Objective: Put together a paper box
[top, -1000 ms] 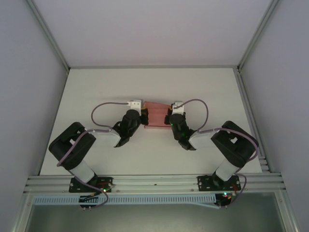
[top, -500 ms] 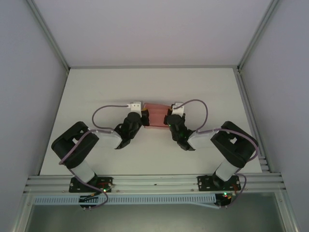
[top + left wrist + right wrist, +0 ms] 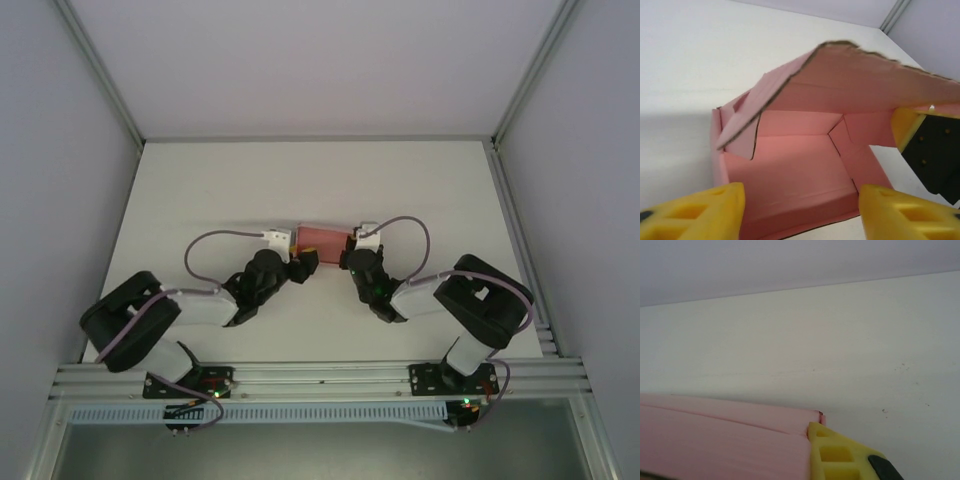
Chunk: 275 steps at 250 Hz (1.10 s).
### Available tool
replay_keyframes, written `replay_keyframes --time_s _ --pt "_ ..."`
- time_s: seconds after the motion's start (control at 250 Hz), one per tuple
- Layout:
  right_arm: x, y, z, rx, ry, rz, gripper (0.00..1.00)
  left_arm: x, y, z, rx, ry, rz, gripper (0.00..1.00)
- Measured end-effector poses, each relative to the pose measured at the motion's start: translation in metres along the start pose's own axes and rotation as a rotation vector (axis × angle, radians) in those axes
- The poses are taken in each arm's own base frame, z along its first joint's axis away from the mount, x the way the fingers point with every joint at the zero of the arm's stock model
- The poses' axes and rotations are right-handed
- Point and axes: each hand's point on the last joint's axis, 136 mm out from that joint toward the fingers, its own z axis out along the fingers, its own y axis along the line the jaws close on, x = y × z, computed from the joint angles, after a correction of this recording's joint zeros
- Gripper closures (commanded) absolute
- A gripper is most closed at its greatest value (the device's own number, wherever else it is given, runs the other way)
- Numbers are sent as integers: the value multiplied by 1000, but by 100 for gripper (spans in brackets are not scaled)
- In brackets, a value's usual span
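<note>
The white worktop (image 3: 200, 190) carries the pink paper box (image 3: 790, 165) near its middle, lid half raised. The left claw (image 3: 800, 215) gapes wide at the box's near wall. The right claw (image 3: 350, 250) meets the lid's edge; whether it grips cannot be told.

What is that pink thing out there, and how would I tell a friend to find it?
On the white table, look to the middle, where the tips of the left arm and right arm nearly meet. Between them lies the paper box, small and half-folded, one flap lifted over its open tray. It is the only pink thing there.
</note>
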Motion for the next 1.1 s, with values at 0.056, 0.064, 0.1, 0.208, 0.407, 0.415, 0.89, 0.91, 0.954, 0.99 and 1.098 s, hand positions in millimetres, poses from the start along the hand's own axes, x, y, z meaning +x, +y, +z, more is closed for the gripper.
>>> replay_keyframes --time_s 0.056,0.064,0.1,0.208,0.407,0.415,0.89,0.91,0.954,0.99,1.098 --pt "0 0 -1 1 -2 0 94 -5 3 -8 -21 5 -7 3" --pt "1 0 -2 1 -3 0 94 -6 3 -9 -23 5 -9 1" --pt "1 0 -3 0 -3 -2 94 -10 5 -15 -42 6 -13 0" --pt "1 1 -3 -2 -3 -18 94 -20 15 -36 -100 11 -40 0" --pt "3 3 -5 -6 0 -51 93 -68 13 -63 -168 1 -141 0" --pt "3 4 -5 -6 0 -52 93 -70 13 -64 -170 0 -145 0" --pt "46 -2 -13 -6 113 -184 86 -31 67 9 -239 358 -338 0" --pt "48 -2 -14 -5 117 -188 86 -27 66 11 -231 372 -342 1" --pt "49 -3 -14 -4 120 -190 85 -18 63 15 -209 405 -350 2" --pt "49 -2 -14 -5 121 -190 84 -13 60 19 -188 422 -356 5" --pt "50 -1 -16 -9 122 -191 84 -1 51 30 -119 460 -378 13"
